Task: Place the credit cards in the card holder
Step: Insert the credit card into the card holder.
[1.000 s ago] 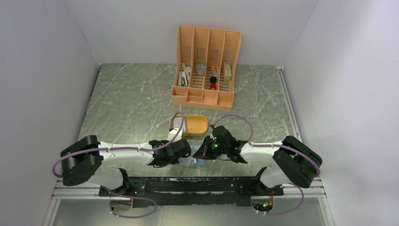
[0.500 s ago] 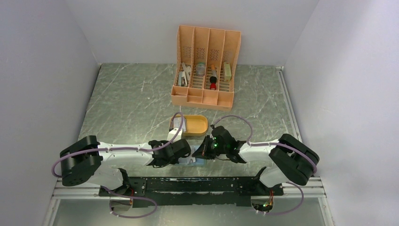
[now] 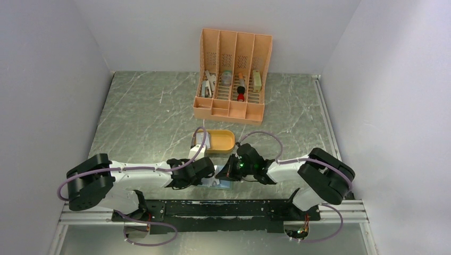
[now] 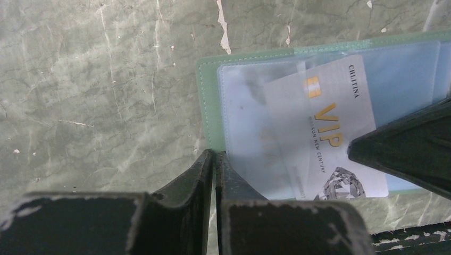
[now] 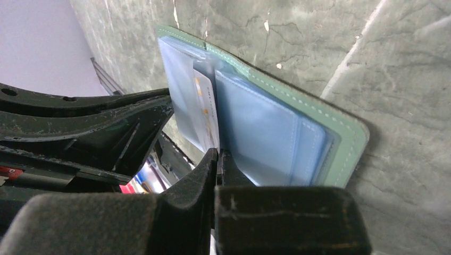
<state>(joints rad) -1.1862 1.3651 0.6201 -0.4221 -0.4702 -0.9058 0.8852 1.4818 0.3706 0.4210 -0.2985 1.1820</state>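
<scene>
The card holder (image 4: 208, 101) lies open on the marble table, a grey-green bifold with clear pockets (image 5: 266, 138). One of the credit cards (image 4: 324, 133), pale with gold "VIP" lettering, sits tilted and partly inside the left pocket. My right gripper (image 5: 217, 155) is shut on that card's edge; its dark finger (image 4: 409, 151) covers part of that edge. My left gripper (image 4: 215, 155) is shut on the holder's near left edge. From above, both grippers (image 3: 210, 178) (image 3: 227, 171) meet over the holder (image 3: 220, 184), which is mostly hidden.
An orange oval tray (image 3: 223, 141) sits just beyond the grippers, a pale object (image 3: 198, 144) at its left end. A tall orange slotted organizer (image 3: 232, 79) with small items stands at the back. Walls close in on both sides.
The right arm has slid a little to the left, toward the holder. The left gripper has stayed in place, its jaws closing slightly.
</scene>
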